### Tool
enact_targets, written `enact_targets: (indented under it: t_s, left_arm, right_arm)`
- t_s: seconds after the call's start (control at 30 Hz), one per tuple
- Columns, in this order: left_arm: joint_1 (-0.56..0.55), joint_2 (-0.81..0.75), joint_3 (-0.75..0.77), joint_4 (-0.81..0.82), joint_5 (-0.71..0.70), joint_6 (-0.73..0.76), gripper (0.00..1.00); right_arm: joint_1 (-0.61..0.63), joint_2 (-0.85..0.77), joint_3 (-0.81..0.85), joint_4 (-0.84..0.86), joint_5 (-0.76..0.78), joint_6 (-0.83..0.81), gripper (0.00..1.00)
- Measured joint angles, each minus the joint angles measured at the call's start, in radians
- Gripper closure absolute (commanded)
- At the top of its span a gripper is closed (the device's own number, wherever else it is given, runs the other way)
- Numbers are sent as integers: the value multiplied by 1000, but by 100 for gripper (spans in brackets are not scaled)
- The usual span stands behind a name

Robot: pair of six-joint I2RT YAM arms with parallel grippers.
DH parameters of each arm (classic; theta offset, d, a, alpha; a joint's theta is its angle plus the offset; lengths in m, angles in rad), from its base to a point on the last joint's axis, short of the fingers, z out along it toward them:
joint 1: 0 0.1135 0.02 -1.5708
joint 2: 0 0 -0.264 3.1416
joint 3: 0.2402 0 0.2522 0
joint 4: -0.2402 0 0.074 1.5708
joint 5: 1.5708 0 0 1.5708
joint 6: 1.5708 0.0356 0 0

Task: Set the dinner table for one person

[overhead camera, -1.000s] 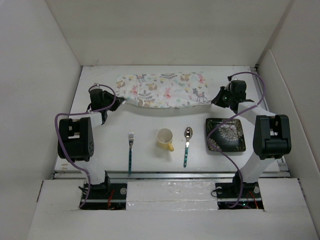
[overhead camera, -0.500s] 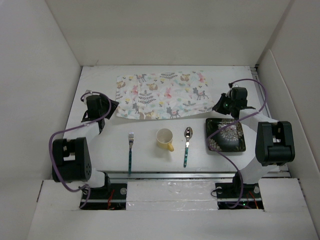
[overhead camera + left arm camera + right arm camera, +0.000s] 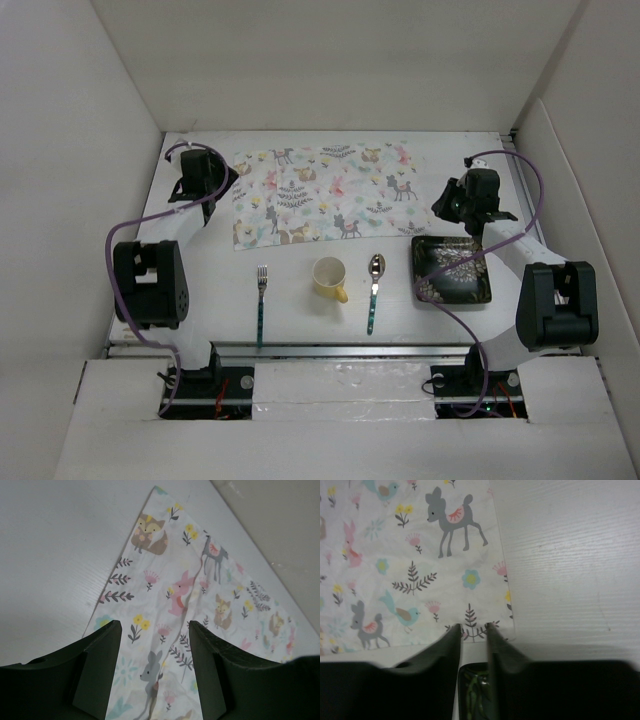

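Observation:
The pastel animal-print placemat [image 3: 322,190] lies spread flat at the back of the white dinner table [image 3: 200,300]. My left gripper [image 3: 222,180] hovers over the mat's left edge. In the left wrist view the left gripper [image 3: 155,630] stands open and wide, with only placemat [image 3: 200,580] showing between its fingers. My right gripper [image 3: 443,205] sits at the mat's near right corner. Seen from the right wrist, the right gripper [image 3: 473,628] is open by a narrow gap and holds nothing; the placemat [image 3: 410,555] lies just past its tips.
A dark floral square plate [image 3: 451,270] sits at the right, under the right wrist. A yellow cup [image 3: 328,277] stands in the middle, with a fork [image 3: 261,300] to its left and a spoon [image 3: 373,290] to its right. White walls enclose the table.
Both grippers opened and let go of the placemat. The mat went from a bunched strip to lying flat, its near edge now closer to me. The left arm swung toward the back.

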Motion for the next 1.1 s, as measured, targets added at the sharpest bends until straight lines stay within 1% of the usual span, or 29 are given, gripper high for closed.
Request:
enact_targets:
  t_s: [0.03,0.13,0.2,0.27,0.3,0.33,0.43,0.47,0.5,0.57,0.67,0.73,0.77,0.8,0.87,0.93,1.0,1.03,1.1]
  left_arm:
    - [-5,58,51,-19,2,16,46]
    - [-18,201,172,-75,25,58,46]
    - [-23,284,242,-114,43,84,47]
    - [-26,359,309,-156,63,103,47]
    - [-28,392,336,-169,73,111,47]
    - [-28,421,359,-182,82,117,47]
    - [-31,473,392,-208,103,132,47]
    - [-31,482,396,-216,108,136,47]
    - [-32,488,400,-221,113,138,47]
    - [-32,487,409,-222,130,139,46]
    - [-42,460,410,-228,150,137,45]
    - [-62,406,410,-245,149,138,43]
    - [-78,363,410,-255,147,138,42]
    - [-94,315,410,-259,146,139,42]
    - [-142,169,394,-237,142,142,42]
    - [-185,-19,346,-202,162,137,41]
    - [-222,-261,240,-119,213,114,40]
    - [-228,-389,182,-76,241,103,40]
    - [-220,-603,70,-14,276,84,39]
  right_arm:
    - [2,0,0,-1,9,1,100]
    - [7,-35,-46,23,30,21,100]
    - [8,-115,-116,40,38,42,100]
    - [8,-232,-195,50,53,73,100]
    - [8,-294,-230,55,62,89,96]
    - [6,-357,-262,60,69,104,88]
    - [5,-533,-335,57,121,149,69]
    - [3,-587,-356,51,146,164,54]
    - [-1,-636,-373,42,180,180,48]
    - [-18,-712,-405,20,253,204,40]
    - [-102,-752,-454,-12,316,227,38]
    - [-211,-729,-480,-25,289,230,36]
    - [-242,-717,-486,-31,266,229,36]
    - [-316,-671,-496,-31,264,229,36]
    - [-426,-609,-499,-49,203,218,35]
    - [-511,-546,-501,-42,147,213,32]
    - [-574,-491,-507,-19,82,205,30]
    - [-599,-457,-507,-9,39,196,28]
    - [-625,-378,-505,9,-37,176,27]
